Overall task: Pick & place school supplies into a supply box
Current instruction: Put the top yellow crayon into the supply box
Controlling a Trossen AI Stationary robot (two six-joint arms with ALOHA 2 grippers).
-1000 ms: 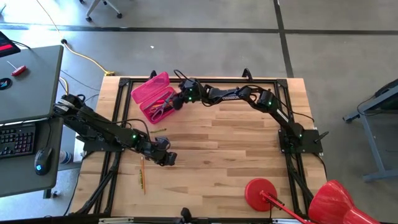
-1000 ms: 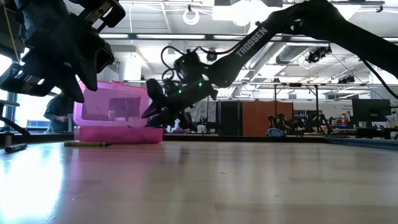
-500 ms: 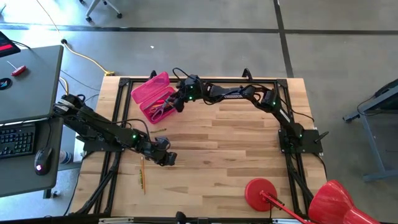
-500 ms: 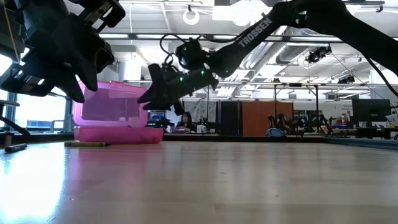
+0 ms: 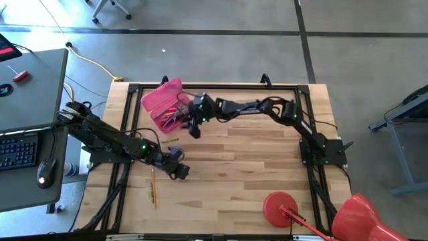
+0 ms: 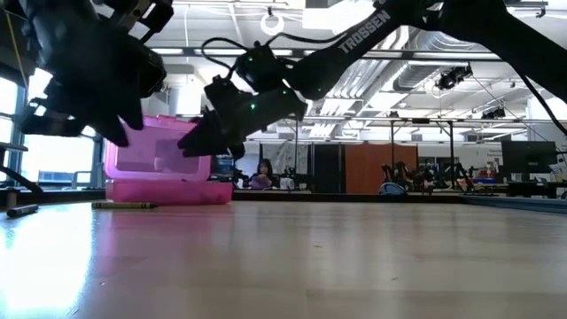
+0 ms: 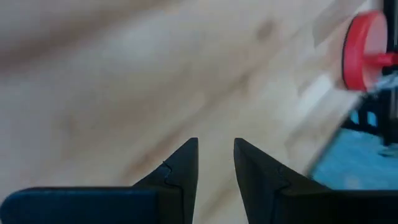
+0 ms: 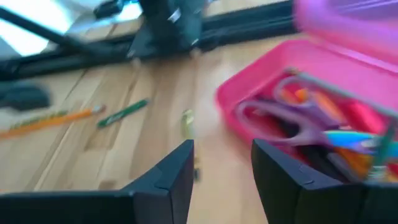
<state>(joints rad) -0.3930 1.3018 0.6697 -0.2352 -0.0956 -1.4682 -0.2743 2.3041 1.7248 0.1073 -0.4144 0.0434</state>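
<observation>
Since a moment ago my right gripper [image 5: 194, 128] has swung away from over the pink box [image 5: 162, 99] toward the table's middle, and it now hangs just beside the box's near corner with its two dark wedge-shaped fingers [image 8: 165, 180] parted and nothing between them. From left to right: an orange pencil [image 5: 152, 186] and a short green one [image 8: 122, 112] lie flat on the pale, grainy wooden table [image 5: 254, 167], my left gripper [image 5: 179, 171] waits low over bare planks, its fingers [image 7: 186, 168] a narrow slit apart and empty. Farther on, the glossy plastic box with low walls sits at the far edge, holding purple-handled scissors [image 8: 283, 118] among other pens.
</observation>
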